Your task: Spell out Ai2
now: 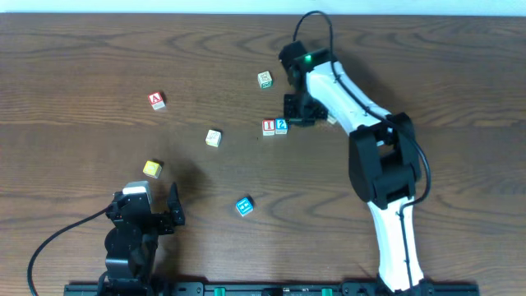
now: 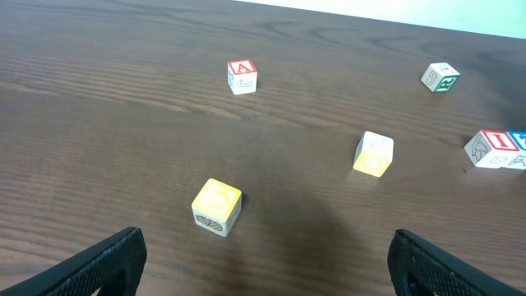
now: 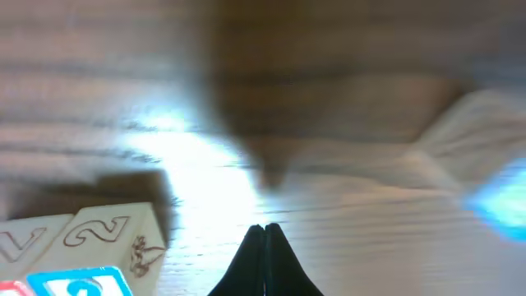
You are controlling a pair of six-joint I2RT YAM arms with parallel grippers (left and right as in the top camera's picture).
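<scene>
The right jaws are pressed together to a single dark point, gripping nothing, and hang low over the table [image 1: 82, 49] just to the right of the 2 block [image 3: 107, 238]. In the right wrist view that block sits to the lower left of the tips, apart from them, with a carved 2 on its side and a blue 2 on top. The I block [image 1: 269, 127], marked with a red I, touches the 2 block on its left, so the pair reads I2 in a row running left to right in the overhead view. The left jaws are spread wide and empty, both fingers [image 2: 107, 263] raised at the near table edge. The A block [image 1: 156, 100], with a red A on top, is the missing piece. It lies well apart to the left of the I block, ahead of the left jaws and slightly left of their centre line. It is a cube with no long axis, and the left arm looks somewhat nearer to it. A yellow block [image 1: 152, 168] bearing a rounded letter and a pale block [image 1: 214, 137] lie between. A green block [image 1: 265, 79] and a blue block [image 1: 243, 205] carry marks too small to read.
</scene>
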